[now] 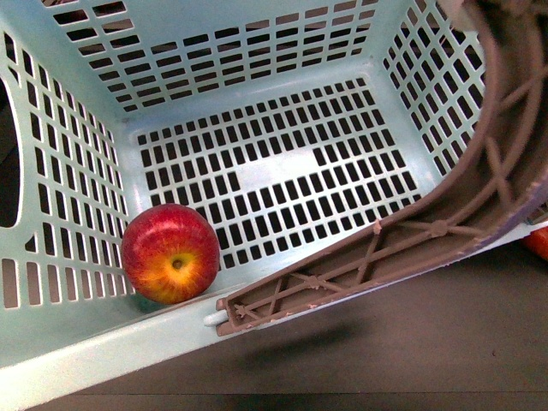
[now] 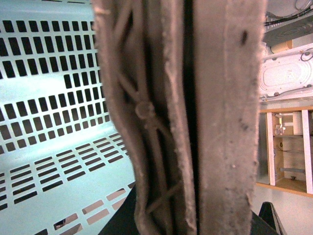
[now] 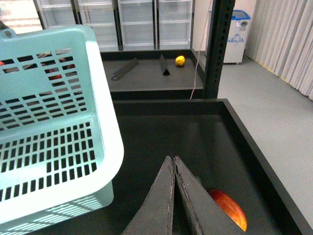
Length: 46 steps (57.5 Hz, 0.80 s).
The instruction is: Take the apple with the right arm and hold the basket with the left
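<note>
The pale turquoise basket (image 1: pixel 257 171) fills the front view, and the red apple (image 1: pixel 171 253) with its yellow blush lies on the slotted floor in the near left corner, against the wall. The brown lattice handle (image 1: pixel 411 235) swings across the basket's near right side. In the left wrist view that handle (image 2: pixel 161 122) fills the middle and my left gripper (image 2: pixel 195 218) is shut on it. My right gripper (image 3: pixel 172 160) is shut and empty over the black tray floor, just beside the basket's (image 3: pixel 54 127) outer corner. Neither gripper shows in the front view.
A red-orange fruit (image 3: pixel 229 209) lies on the black tray floor (image 3: pixel 161 137) beside my right fingers; a red bit (image 1: pixel 538 243) shows at the front view's right edge. Raised tray walls (image 3: pixel 254 147) border it. A black post (image 3: pixel 217 49) and a yellow fruit (image 3: pixel 180 60) stand beyond.
</note>
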{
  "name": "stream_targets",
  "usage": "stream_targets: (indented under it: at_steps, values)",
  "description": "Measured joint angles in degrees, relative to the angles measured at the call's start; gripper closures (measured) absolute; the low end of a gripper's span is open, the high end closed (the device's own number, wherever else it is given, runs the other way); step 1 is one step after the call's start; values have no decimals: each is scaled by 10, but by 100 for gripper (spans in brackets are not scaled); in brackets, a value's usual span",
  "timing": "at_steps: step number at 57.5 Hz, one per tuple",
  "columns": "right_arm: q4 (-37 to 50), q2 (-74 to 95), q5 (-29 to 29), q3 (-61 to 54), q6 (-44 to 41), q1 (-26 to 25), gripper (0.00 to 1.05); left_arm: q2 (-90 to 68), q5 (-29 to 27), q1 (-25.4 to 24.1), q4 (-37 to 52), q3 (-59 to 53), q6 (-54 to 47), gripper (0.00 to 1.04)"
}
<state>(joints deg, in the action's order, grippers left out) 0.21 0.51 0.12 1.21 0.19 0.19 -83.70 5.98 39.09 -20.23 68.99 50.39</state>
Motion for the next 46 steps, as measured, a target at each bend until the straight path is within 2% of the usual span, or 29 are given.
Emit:
stream_targets:
  at_steps: [13,15,19,46]
  values:
    - [-1,-2,0,0,0,0,103,0,1,0,0,0,-1,89]
    - [-1,-2,0,0,0,0,99,0,1,0,0,0,0,89]
    - [-1,-2,0,0,0,0,85,0,1,0,0,0,0,89]
    - [-1,-2,0,0,0,0,13,0,2,0,0,0,0,89]
